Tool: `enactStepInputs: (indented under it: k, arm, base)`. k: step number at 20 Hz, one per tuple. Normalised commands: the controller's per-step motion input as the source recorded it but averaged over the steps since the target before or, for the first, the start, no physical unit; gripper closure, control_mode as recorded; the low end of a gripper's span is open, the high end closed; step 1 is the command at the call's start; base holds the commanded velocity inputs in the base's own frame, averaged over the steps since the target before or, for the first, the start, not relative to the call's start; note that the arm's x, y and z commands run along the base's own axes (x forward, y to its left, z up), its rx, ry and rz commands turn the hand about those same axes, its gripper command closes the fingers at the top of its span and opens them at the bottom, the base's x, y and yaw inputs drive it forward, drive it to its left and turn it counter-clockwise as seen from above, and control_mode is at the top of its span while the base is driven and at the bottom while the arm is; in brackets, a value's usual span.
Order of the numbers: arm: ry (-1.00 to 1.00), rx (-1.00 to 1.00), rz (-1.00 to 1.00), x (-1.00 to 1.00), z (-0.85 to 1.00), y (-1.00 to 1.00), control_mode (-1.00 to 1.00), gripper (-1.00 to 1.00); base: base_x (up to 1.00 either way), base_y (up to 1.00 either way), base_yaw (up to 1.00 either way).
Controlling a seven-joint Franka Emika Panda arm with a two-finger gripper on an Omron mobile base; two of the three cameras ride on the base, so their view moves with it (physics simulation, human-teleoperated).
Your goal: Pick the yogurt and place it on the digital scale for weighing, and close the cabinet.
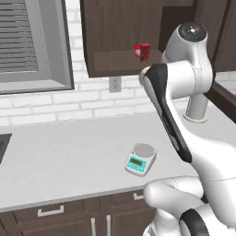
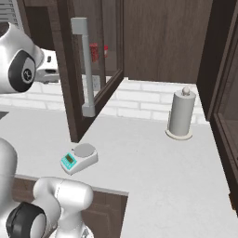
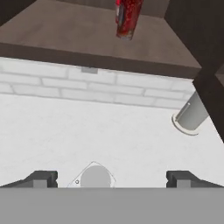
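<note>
The gripper (image 3: 111, 178) stood wide open, holding and touching nothing. The scale (image 3: 93, 177) lay on the counter (image 3: 109, 131) between its fingertips, the yogurt (image 3: 127, 17) up in the cabinet (image 3: 87, 39)

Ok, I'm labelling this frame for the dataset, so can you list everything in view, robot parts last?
yogurt: one, dark red, on the open cabinet's shelf.
cup: one, red and white, on the shelf left of the yogurt.
scale: one, white with grey platter and teal panel, on the counter, nothing on it.
cabinet: one, dark brown, glass door swung open, long metal handle.
towel holder: one, grey, upright on the counter by the wall.
counter: one, pale grey, drawers below.
window blind: one, grey, on the left wall.
outlet: one, on the white brick wall.
claw: one, dark tips, open, above the scale.
</note>
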Motion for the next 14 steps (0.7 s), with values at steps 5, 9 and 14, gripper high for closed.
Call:
enactStepInputs:
  k: [5,9,14]
  arm:
    - [-0.10,-0.02,0.00,0.05,0.44,0.00,-1.00,-1.00]
    - [-0.10,0.00,0.00,0.09,0.39,0.00,-1.00,-1.00]
    - [-0.11,0.00,0.00,0.17,0.19,0.00,-1.00,-1.00]
  base:
    - [0.00,0.00,0.00]
    - [0.00,0.00,0.00]
    - [0.00,0.00,0.00]
